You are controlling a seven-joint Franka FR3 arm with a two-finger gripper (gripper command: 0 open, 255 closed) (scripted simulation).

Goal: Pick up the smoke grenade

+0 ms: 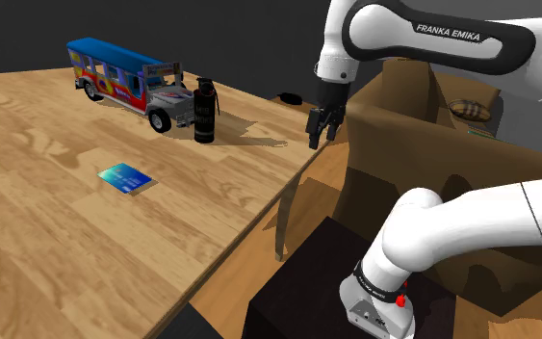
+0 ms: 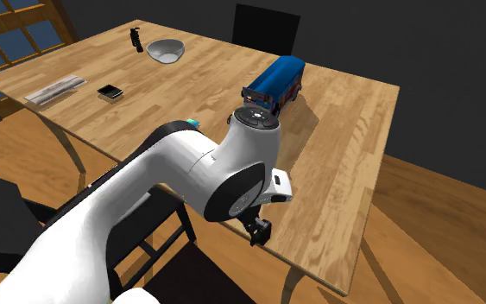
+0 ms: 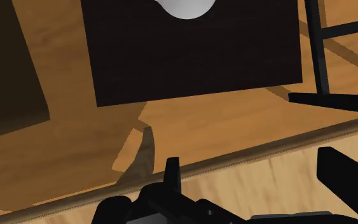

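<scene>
Seen from the shoulder view, a brightly painted toy bus (image 1: 124, 82) stood at the far left of the wooden worktop (image 1: 47, 231); the markings on its side were too small to read. A blue card (image 1: 126, 178) lay flat nearer the camera. The smoke grenade (image 1: 204, 113), black and upright, stood just beside the bus's front end. To its right and apart from it, the gripper (image 1: 322, 138) hung over the worktop's edge. In the wrist view its fingers (image 3: 171, 173) stood apart with nothing between them. Farther right sat a brown sofa. Above it, the white arm (image 1: 355, 39) carried the words "FRANKA EMIKA" in white on a dark band.
</scene>
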